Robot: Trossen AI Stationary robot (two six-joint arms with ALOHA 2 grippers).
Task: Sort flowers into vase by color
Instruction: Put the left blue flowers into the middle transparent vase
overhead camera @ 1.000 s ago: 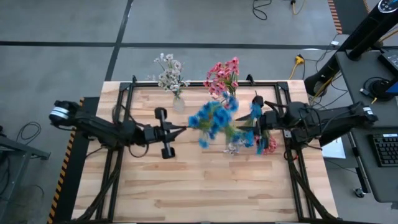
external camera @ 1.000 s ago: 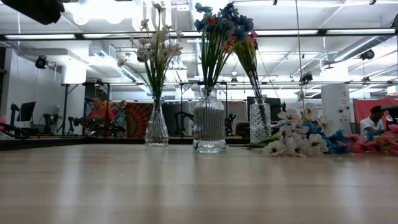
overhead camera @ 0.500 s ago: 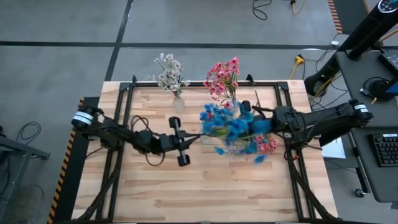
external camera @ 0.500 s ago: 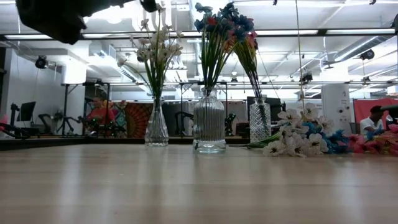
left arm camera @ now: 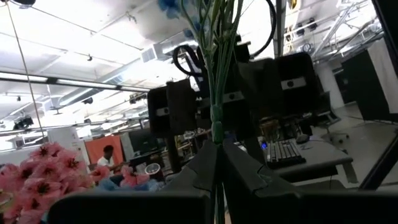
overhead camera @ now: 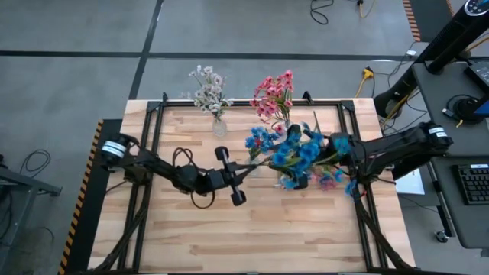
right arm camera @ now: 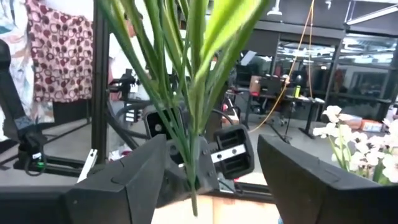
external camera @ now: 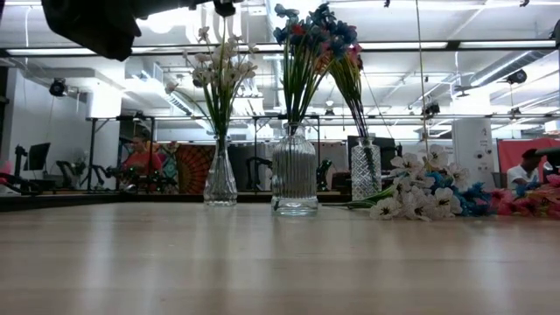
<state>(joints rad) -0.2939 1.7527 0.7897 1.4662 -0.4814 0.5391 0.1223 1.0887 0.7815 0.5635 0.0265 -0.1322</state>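
A blue spray [overhead camera: 294,153] hangs above the table's middle, its stems pinched in the closed left gripper [overhead camera: 248,168]. The right gripper [right arm camera: 205,171] stands wide around those stems. Three glass vases: white flowers [external camera: 219,66] in one, blue flowers [external camera: 306,35] in the middle vase [external camera: 295,171], pink flowers [overhead camera: 273,93] in the third. More loose flowers [external camera: 420,199] lie on the table [overhead camera: 229,229].

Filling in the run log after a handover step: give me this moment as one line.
left gripper: jaws shut on blue flower spray stems | right gripper: jaws open around the stems | spray: in the air above table
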